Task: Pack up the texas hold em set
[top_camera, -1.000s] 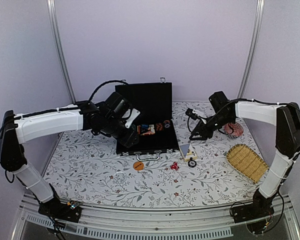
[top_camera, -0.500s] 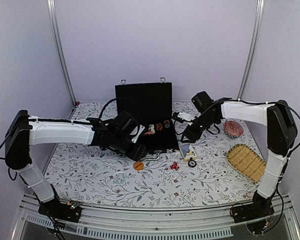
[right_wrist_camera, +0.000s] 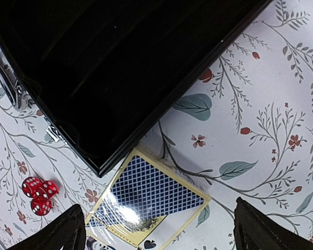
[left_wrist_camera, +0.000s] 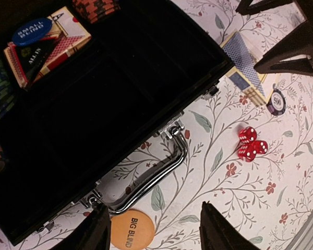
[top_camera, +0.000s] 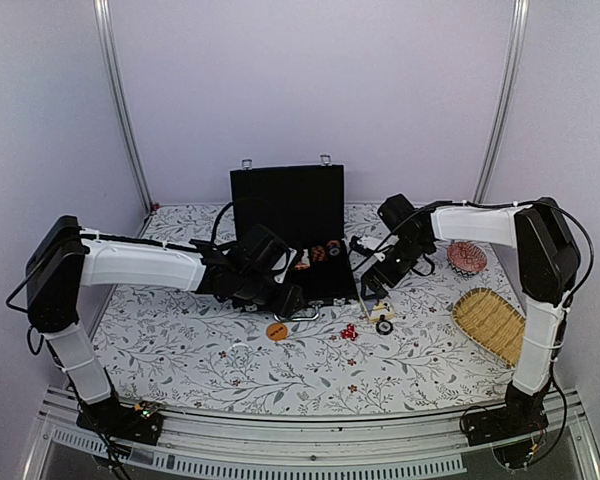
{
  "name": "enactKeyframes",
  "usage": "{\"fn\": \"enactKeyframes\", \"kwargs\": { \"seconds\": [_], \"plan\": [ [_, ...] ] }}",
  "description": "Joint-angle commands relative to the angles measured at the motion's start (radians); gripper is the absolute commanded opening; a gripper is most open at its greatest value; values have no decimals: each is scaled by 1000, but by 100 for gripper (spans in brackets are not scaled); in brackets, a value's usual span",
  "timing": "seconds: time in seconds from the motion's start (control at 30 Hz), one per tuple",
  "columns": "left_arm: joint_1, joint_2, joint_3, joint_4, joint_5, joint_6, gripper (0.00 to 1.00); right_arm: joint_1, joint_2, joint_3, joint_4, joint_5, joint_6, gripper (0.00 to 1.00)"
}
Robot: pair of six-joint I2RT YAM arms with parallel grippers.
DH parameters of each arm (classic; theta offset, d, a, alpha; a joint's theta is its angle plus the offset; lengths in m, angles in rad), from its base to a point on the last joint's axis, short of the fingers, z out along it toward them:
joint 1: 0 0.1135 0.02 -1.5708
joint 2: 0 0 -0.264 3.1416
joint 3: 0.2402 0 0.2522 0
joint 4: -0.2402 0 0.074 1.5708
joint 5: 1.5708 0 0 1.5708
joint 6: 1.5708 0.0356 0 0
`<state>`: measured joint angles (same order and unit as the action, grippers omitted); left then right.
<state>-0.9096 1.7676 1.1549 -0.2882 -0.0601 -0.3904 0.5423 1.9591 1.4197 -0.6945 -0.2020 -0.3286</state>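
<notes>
The black case (top_camera: 290, 225) lies open with its lid upright. Inside at the left are cards with a blue disc (left_wrist_camera: 31, 31) and chips. My left gripper (left_wrist_camera: 154, 219) hangs open over the table just in front of the silver handle (left_wrist_camera: 161, 174); the orange disc (left_wrist_camera: 132, 229) lies beside its left finger. Red dice (left_wrist_camera: 249, 144) sit to the right. My right gripper (right_wrist_camera: 157, 219) stands wide open above the blue-backed card deck (right_wrist_camera: 151, 195) at the case's right front corner, holding nothing. One chip (top_camera: 383, 326) lies by the deck.
A woven yellow basket (top_camera: 493, 322) sits at the right front and a red patterned dish (top_camera: 466, 256) behind it. Metal frame posts stand at both back corners. The tablecloth is floral.
My left gripper came from over the case forward and down to the handle and orange disc. My right gripper moved left and down over the card deck and opened wider.
</notes>
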Motion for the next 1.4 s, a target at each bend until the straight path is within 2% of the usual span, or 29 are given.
{"fn": "enactKeyframes", "kwargs": {
  "seconds": [0.0,0.13,0.33,0.6,1.03,1.37],
  "plan": [
    [-11,15,26,22,12,-10,58,1,34,32,-25,-45,31,99],
    [-11,21,32,14,16,-9,58,16,62,53,-40,-24,27,99],
    [-10,40,43,-2,29,-3,58,52,101,54,-52,93,13,99],
    [-10,51,53,1,48,3,58,50,83,22,-59,196,4,99],
    [-10,66,57,1,58,14,57,-43,75,31,-98,190,-2,100],
    [-11,72,58,3,69,14,57,-44,88,63,-151,90,-22,81]
  ]
}}
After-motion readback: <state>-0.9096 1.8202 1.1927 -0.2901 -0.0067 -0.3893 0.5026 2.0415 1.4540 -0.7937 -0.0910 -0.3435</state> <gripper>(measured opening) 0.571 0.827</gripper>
